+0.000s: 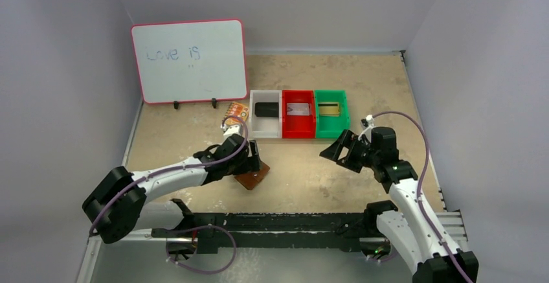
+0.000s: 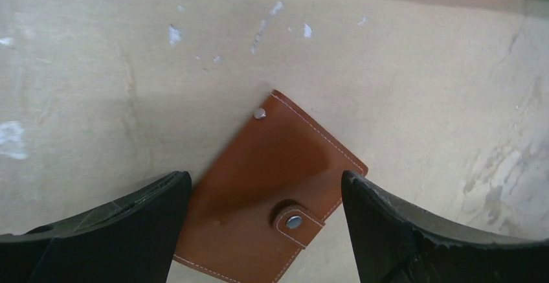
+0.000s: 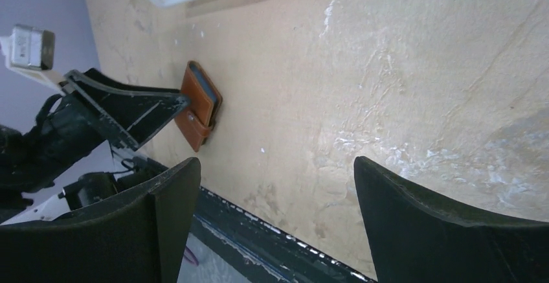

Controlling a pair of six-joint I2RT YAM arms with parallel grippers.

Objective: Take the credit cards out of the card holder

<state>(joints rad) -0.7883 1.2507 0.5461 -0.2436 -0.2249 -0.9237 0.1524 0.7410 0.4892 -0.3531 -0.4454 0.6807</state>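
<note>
The brown leather card holder lies closed on the table, its tab snapped shut. My left gripper hovers just above it, jaws open wide on either side of it, not touching. The right wrist view shows the holder edge-on with a pale blue lining. My right gripper is open and empty above bare table to the right. Three cards lie in bins: a dark one, a pale one, a gold one. Any cards inside the holder are hidden.
White, red and green bins stand in a row behind the grippers. An orange spiral notebook lies left of the white bin. A whiteboard stands at the back left. A black rail runs along the near edge.
</note>
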